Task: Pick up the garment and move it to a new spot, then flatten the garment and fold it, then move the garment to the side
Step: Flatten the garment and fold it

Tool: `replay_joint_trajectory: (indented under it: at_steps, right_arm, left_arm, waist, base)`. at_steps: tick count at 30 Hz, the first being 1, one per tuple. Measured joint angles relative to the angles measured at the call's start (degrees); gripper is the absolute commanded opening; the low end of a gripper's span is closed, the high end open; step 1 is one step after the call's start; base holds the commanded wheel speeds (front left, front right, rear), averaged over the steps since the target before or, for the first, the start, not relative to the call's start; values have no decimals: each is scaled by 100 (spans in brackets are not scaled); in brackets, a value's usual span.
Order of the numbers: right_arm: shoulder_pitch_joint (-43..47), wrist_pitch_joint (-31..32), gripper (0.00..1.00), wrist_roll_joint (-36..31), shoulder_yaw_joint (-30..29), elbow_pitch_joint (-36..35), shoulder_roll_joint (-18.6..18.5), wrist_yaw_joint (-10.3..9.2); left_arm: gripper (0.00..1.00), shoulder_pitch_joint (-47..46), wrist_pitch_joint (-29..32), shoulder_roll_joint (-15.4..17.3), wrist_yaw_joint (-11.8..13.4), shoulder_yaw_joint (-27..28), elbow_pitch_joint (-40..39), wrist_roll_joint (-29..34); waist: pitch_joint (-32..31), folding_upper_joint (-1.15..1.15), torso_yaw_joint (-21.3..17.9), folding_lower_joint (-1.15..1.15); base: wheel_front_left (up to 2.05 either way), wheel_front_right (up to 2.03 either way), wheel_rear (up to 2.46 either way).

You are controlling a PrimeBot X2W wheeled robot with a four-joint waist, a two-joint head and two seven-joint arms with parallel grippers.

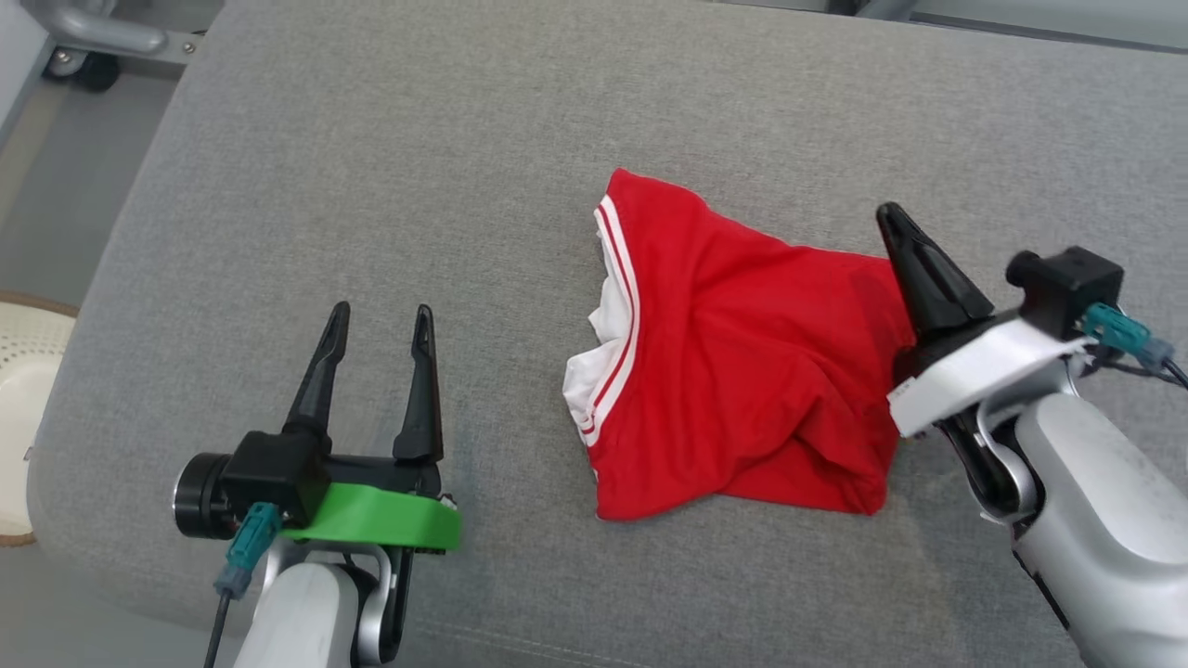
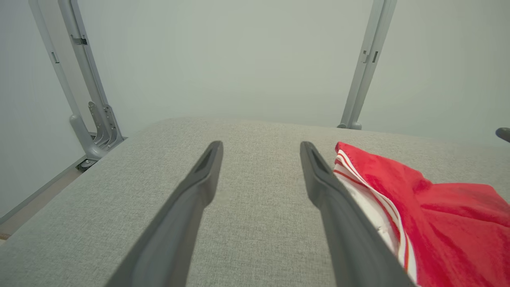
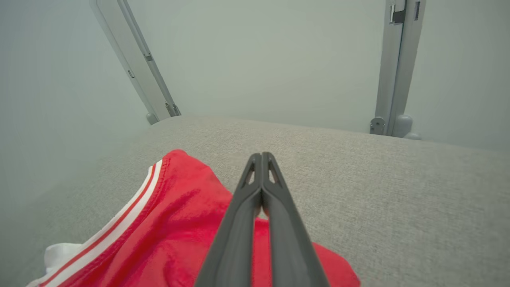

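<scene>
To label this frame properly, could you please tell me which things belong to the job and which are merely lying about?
Job: red garment, open left gripper, shut right gripper, grey cushion.
Lying about: pale round object, metal frame, caster.

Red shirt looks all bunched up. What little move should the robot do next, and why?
Probably open the right claw and lower it to pinch the right edge of the garment. That claw is shut, no cloth seen in it, over that edge, while the garment lies rumpled on the gray cushion and the open left claw sits apart.
</scene>
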Motion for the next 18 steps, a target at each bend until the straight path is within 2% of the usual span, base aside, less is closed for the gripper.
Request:
replay_joint_trajectory:
  at_steps: [4,5,6,7,12,18]
  right_arm:
    - [696,-1,0,-271,-688,-458,20,0]
    - [859,-1,12,-323,-842,-558,42,0]
    - [1014,-1,46,-382,-998,-645,78,0]
    - [1156,0,100,-436,-1128,-719,115,0]
    - [1786,-1,100,-735,-1716,-1159,290,0]
    - [2441,12,100,-1065,-2158,-1630,543,0]
  left_arm:
    - [100,26,-1,51,-4,91,-62,47]
    - [100,37,-1,70,-4,119,-77,54]
    - [100,52,-1,89,-2,154,-87,58]
    - [100,73,-1,105,-2,174,-93,73]
    - [100,164,-1,179,-2,240,-158,107]
    - [100,341,-1,310,7,291,-221,156]
  waist:
    - [-73,0,-204,0]
    - [-93,0,-256,0]
    - [-114,0,-311,0]
    - [-136,0,-364,0]
    - [-261,0,-612,0]
    - [-435,0,-866,0]
  base:
    - [0,0,0]
    - [0,0,0]
    - [0,0,0]
    - [0,0,0]
    - [0,0,0]
    - [0,0,0]
